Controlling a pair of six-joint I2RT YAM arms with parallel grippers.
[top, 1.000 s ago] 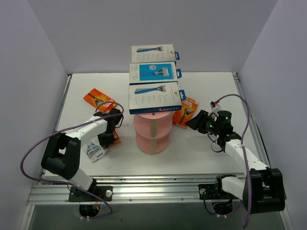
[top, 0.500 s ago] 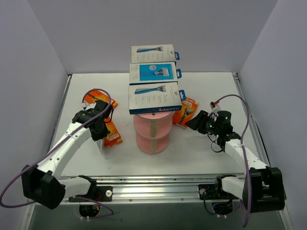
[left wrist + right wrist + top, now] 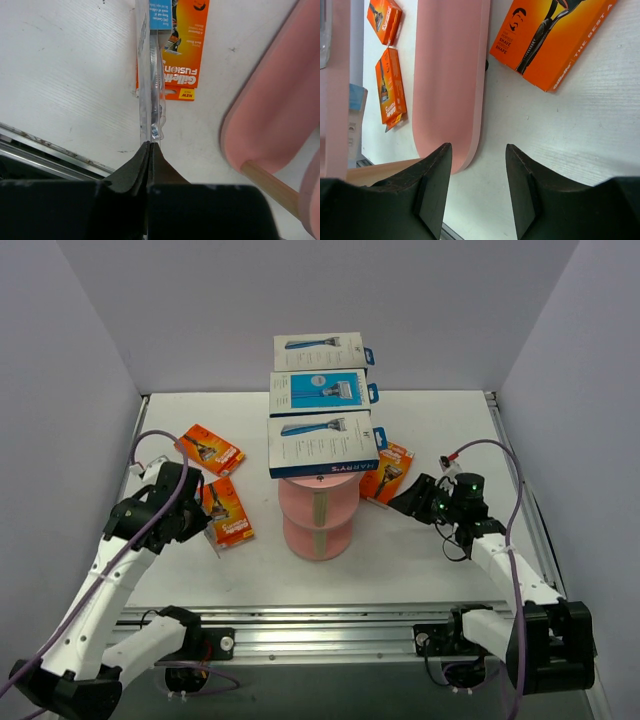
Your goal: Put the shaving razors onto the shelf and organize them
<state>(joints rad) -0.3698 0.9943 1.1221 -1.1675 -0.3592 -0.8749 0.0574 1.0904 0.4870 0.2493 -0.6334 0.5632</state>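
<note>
Top external view: shelf (image 3: 300, 505) stands mid-tabletop with an arm on each side.
Left gripper (image 3: 150, 145): jaws shut on the bottom edge of the clear blister pack (image 3: 149, 75), lifted off the tabletop (image 3: 420, 550) on the left side.
Clear blister pack: hangs edge-on; blue card insert shows at its top.
Far orange card (image 3: 210, 448): flat, toward the far-left corner.
Near orange card (image 3: 225, 512): flat, between the left gripper and the shelf, under the held pack in the left wrist view.
Harry's boxes (image 3: 322, 445): three in a row along the top tier, front to back, middle one with a blue face.
Lower tiers: hidden under the top tier; cannot tell what they hold.
Right orange card (image 3: 388, 472): flat, just right of the shelf.
Right gripper (image 3: 477, 155): jaws apart, holding nothing, low near the right orange card.
Progress: three packs shelved; one in hand, three orange cards left on the tabletop. Judged a little under halfway.
Next call: carry the held pack to a free tier.
Writing: "Gillette FUSION" and a "NEW" tag on the near orange card; "SHAVE" and "THE BEST A…" on the right orange card; "HARRY'S" on the nearest box edge.
</note>
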